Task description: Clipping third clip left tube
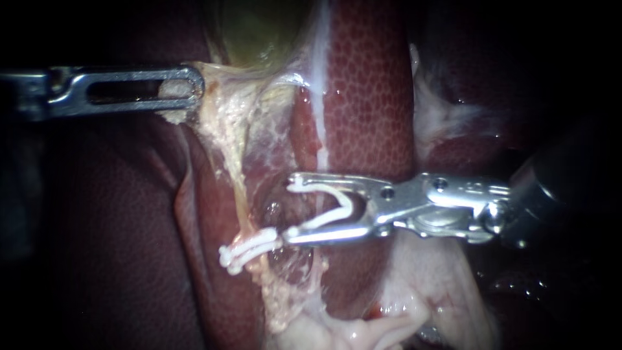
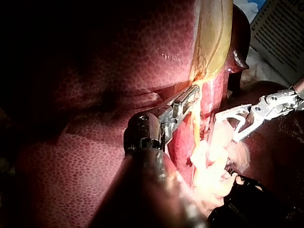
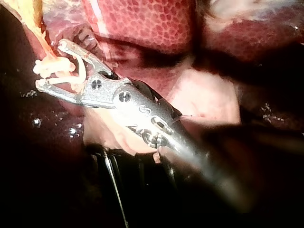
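Right instrument point(image 1: 289, 209): nearest, entering from the right; its pincer stands wide, pinching the open clip point(image 1: 348, 206), one leg seated along each side.
Open clip: long axis runs left-right, mouth pointing left at the tube point(image 1: 234, 175), hinge to the right; whether the tube lies inside the mouth I cannot tell.
Set clips point(image 1: 249, 249): two, white, across the tube, touching the pincer's lower tip.
Tube: pale strand running near to far.
Left instrument point(image 1: 191, 91): farther, from the left, pincer pinching pale tissue point(image 1: 214, 97) under the gallbladder point(image 1: 259, 29).
Liver point(image 1: 369, 97): behind, mottled red.
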Motion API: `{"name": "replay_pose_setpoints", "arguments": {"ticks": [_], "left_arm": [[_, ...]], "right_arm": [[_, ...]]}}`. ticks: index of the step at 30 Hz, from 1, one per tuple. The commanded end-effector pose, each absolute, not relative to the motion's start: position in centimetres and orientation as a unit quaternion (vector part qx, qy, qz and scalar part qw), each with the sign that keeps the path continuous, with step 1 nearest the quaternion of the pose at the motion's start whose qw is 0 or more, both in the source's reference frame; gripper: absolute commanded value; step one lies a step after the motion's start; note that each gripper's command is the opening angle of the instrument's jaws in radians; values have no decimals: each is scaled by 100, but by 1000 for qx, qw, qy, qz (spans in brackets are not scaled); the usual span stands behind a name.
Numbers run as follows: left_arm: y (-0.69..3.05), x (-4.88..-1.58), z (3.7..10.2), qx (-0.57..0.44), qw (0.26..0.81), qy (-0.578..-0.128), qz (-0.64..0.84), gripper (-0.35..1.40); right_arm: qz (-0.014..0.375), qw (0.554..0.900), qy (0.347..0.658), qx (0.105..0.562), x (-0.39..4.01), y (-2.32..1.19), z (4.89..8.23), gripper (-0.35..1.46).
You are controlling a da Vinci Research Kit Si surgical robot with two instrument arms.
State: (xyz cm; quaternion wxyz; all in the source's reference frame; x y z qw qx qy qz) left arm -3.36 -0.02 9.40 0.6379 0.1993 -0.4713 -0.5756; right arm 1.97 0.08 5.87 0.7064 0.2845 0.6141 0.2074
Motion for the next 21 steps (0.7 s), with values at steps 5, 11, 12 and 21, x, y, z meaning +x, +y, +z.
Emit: {"name": "replay_pose_setpoints", "arguments": {"ticks": [5,11,12,21], "left_arm": [[-3,-336,940,199,638,-471,-576,-15],[-4,-336,939,198,638,-471,-576,-15],[-4,-336,939,198,638,-471,-576,-15],[-5,-336,938,198,638,-471,-576,-15]], "right_arm": [[209,706,614,286,214,11,593,60],[211,704,613,290,229,10,601,60],[210,703,614,291,231,10,603,60],[210,700,613,299,244,1,619,60]]}}
